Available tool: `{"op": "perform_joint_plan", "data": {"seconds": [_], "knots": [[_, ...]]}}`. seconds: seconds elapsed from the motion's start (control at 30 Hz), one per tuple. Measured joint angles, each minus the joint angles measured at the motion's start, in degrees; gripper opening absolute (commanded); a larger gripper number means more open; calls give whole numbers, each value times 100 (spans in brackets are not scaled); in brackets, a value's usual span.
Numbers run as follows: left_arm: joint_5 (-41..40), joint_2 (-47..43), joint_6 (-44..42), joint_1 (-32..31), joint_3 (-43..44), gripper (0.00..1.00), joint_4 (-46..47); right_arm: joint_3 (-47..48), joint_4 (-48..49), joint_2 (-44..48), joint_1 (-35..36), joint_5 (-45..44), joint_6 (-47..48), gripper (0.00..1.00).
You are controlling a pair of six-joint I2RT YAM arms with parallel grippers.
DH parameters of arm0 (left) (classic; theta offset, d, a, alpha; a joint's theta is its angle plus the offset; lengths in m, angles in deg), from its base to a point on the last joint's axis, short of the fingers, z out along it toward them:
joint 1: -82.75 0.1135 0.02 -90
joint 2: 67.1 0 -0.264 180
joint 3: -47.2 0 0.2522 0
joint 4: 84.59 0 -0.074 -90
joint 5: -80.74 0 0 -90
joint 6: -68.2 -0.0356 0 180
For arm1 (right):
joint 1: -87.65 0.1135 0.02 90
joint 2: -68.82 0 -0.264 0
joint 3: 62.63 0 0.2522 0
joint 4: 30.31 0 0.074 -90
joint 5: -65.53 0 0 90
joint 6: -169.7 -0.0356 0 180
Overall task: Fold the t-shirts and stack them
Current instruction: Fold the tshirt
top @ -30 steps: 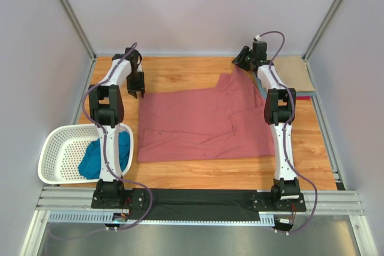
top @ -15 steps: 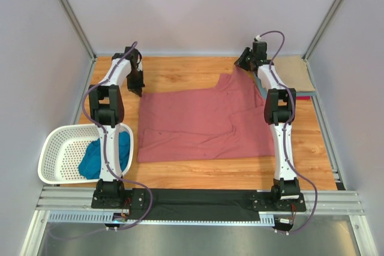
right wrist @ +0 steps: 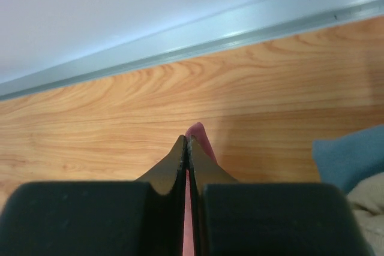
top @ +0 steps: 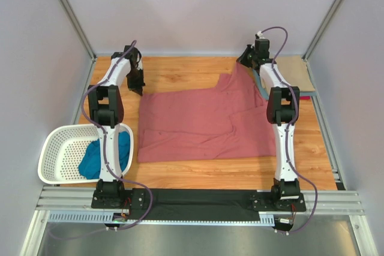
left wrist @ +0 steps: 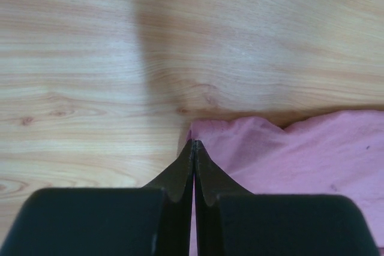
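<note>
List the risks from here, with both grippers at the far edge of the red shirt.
1. The left gripper pinches only the very corner of the rose-red shirt, so the cloth may slip out on lifting.
2. The right gripper holds its corner close beside the folded stack; swinging cloth could drag or disturb it.

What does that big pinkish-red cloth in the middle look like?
The shirt is soft, dusty rose-red cloth, spread mostly flat and lightly wrinkled on the wooden table. Its far right part rises off the wood, pinched in the shut right end effector. The shut left end effector grips its far left corner.
</note>
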Motion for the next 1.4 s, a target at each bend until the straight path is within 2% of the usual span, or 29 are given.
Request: {"op": "perform_joint_plan", "data": {"seconds": [0.27, 0.53, 0.57, 0.6, 0.63, 0.7, 0.73, 0.83, 1.07, 1.17, 1.4], "knots": [[-166, -461, 136, 0, -26, 0, -120, -1008, 649, 1248, -105, 367, 308, 0], [-232, -1073, 214, 0, -542, 0, -105, -2627, 1110, 2597, -192, 459, 673, 0], [-225, -1119, 212, 0, -632, 6, -83, -2721, 1108, 2653, -201, 481, 695, 0], [-186, -1169, 208, 0, -763, 6, -52, -2865, 1152, 2695, -203, 529, 737, 0], [-166, -1167, 166, 0, -772, 16, -46, -2911, 1156, 2695, -208, 573, 752, 0], [-166, -1134, 76, 0, -756, 23, -2, -2997, 1139, 2695, -208, 662, 761, 0], [-166, -1108, 26, 0, -730, 30, 17, -3018, 1130, 2688, -208, 715, 765, 0], [-98, -929, -107, 4, -560, 36, 103, -3025, 1147, 2684, -208, 828, 774, 0], [-114, -240, -479, 4, -275, 42, 249, -3025, 1187, 2662, -208, 968, 776, 0], [-146, 20, -678, 4, -192, 42, 260, -3025, 1189, 2662, -208, 1012, 789, 0], [-28, 24, -911, 2, -186, 39, 442, -3021, 1193, 2645, -208, 1021, 800, 0]]}}
